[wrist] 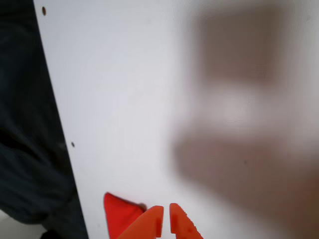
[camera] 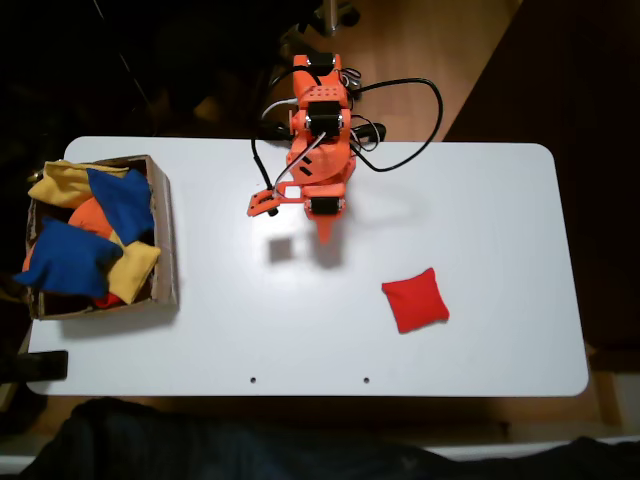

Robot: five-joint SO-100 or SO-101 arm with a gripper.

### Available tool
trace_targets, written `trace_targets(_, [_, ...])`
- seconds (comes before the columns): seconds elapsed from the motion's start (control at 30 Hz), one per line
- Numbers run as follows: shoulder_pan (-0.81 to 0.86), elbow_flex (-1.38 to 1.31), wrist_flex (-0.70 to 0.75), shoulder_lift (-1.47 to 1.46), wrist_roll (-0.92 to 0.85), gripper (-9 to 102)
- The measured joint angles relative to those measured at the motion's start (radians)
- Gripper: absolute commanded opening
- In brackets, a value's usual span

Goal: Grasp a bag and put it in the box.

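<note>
Tabletop (camera: 480, 200), white with rounded corners, spans most of the fixed view, two small holes near its lower edge. Next in size, the orange arm (camera: 318, 150) stands at the far edge, black cables looping behind it. The brown cardboard box (camera: 164, 240) sits at the left end, piled with blue (camera: 120, 200) and yellow bean bags (camera: 130, 270). The red bag (camera: 415, 300) lies flat on the table, right of centre, well apart from the box and clear of the arm. Smallest, the gripper (wrist: 165, 221): in the wrist view its orange fingertips (wrist: 182, 226) sit nearly together with only a slim gap, holding nothing, a red corner of the bag just beside them.
</note>
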Motion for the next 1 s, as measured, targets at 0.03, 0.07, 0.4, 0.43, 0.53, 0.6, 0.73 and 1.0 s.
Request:
trace_targets(0.03, [0.000, 0.000, -0.018, -0.015, -0.005, 0])
trace_targets(0.07, [0.000, -0.006, -0.037, -0.038, -0.011, 0])
trace_targets(0.4, [-0.005, -0.209, -0.198, -0.330, -0.041, 0])
trace_targets(0.43, [-0.009, -0.232, -0.209, -0.353, -0.041, 0])
trace_targets(0.53, [-0.028, -0.291, -0.235, -0.423, -0.040, 0])
trace_targets(0.6, [-0.040, -0.322, -0.247, -0.471, -0.040, 0])
trace_targets(0.73, [-0.061, -0.390, -0.253, -0.574, -0.029, 0])
trace_targets(1.0, [-0.089, -0.548, -0.255, -0.756, 0.018, 0])
